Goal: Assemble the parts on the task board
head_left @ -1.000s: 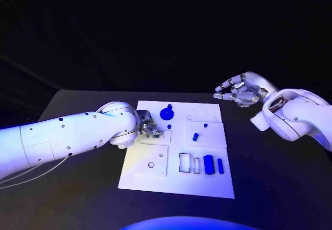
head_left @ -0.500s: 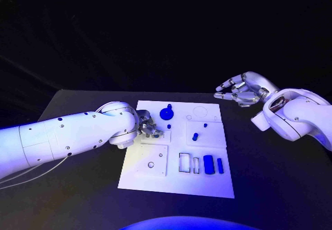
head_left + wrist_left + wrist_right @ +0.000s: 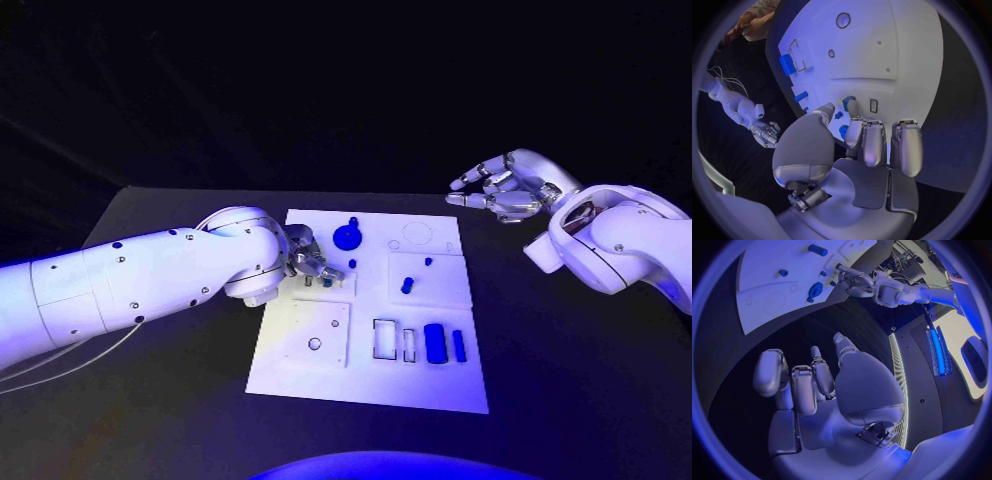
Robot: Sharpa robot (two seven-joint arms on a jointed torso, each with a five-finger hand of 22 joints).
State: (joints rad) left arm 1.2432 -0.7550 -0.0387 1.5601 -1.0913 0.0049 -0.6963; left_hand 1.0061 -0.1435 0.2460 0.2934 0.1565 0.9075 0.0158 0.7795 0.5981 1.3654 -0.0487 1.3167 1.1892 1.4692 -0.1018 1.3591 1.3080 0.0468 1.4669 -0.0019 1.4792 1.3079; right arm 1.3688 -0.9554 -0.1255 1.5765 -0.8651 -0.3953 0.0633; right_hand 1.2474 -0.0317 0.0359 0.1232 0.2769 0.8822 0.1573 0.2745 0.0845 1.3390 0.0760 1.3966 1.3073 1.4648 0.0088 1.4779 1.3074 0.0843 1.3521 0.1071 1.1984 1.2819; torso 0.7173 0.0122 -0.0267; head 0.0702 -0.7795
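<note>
White task board (image 3: pixel 303 375) sits centre frame on a black table (image 3: pixel 159 420). Left hand (image 3: pixel 306 262) rests over the board's left edge, mid-frame, fingers curled down close together; can't tell if they pinch anything. Right hand (image 3: pixel 498 192) hovers upper right, off the board, fingers apart & loosely curled, holding nothing. Blue parts: round knob (image 3: pixel 348 237) near board top, small peg (image 3: pixel 408 286) at centre, thick bar (image 3: pixel 434 343) & thin bar (image 3: pixel 459 346) lower right.

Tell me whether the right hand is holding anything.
Empty. The right hand hovers off the task board, its fingers loosely curled but apart, with nothing between them.
</note>
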